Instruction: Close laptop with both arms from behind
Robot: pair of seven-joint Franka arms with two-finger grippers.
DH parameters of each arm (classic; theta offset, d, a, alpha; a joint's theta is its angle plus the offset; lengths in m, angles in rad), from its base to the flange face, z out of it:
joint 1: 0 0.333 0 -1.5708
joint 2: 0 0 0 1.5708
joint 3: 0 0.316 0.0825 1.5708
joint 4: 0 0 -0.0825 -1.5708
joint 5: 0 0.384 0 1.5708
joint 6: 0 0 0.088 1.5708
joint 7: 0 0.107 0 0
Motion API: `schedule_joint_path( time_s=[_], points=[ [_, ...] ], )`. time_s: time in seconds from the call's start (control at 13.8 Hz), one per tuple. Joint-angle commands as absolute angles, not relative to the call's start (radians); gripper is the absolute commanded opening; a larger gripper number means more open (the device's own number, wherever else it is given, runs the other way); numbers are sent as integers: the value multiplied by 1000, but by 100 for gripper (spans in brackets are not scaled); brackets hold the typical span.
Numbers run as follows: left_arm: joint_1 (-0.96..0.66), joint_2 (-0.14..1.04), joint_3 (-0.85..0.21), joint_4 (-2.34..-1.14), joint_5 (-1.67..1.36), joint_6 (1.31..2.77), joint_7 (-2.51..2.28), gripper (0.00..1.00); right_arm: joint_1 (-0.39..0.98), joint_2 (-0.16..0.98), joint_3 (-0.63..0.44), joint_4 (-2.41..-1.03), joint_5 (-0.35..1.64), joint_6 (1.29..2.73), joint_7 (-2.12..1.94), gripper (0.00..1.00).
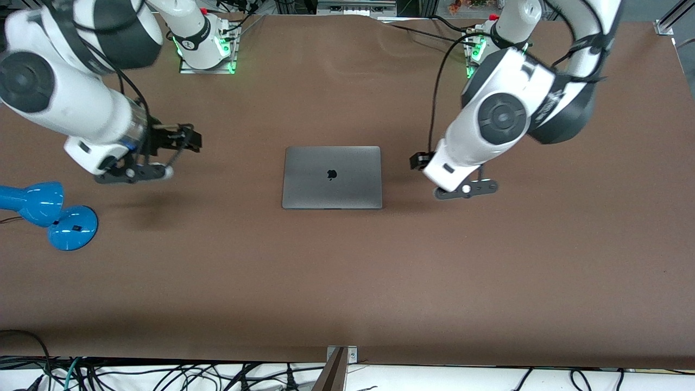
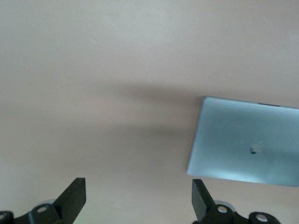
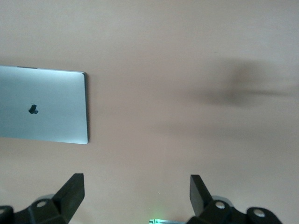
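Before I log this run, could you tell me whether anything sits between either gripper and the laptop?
Nothing visible does: bare table separates the closed laptop from the left gripper and right gripper, both open.

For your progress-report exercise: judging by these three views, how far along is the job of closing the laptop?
Done: the laptop lies shut on the table, lid flat with the logo facing up. In hand: nothing. The left gripper is open over bare table toward the left arm's end, and the right gripper is open over bare table toward the right arm's end, both clear of the laptop. Left: seemingly nothing.
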State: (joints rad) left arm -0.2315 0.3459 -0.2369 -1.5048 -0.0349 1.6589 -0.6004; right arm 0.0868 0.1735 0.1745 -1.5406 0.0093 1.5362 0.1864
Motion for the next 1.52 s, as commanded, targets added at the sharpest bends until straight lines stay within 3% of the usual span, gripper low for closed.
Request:
schedule_joint_path(
  time_s=[0.0, 0.51, 0.72, 0.94, 1.45],
  points=[
    [-219, 174, -181, -1623, -2, 1655, -464, 100, 31, 82, 167, -1577, -3, 1523, 172, 100],
    [-187, 17, -95, -1641, 38, 1586, -299, 100, -12, -3, 74, -1580, -5, 1514, 63, 100],
    [-178, -90, -95, -1816, 28, 1670, -273, 100, -49, -14, 74, -1583, -5, 1522, 61, 100],
    [-189, -168, -92, -1879, 25, 1640, -273, 100, -75, -20, 72, -1591, -5, 1522, 48, 100],
    [-301, -166, 41, -1787, 26, 1572, -167, 100, -91, -20, 72, -1594, -24, 1528, 35, 100]
  ],
)
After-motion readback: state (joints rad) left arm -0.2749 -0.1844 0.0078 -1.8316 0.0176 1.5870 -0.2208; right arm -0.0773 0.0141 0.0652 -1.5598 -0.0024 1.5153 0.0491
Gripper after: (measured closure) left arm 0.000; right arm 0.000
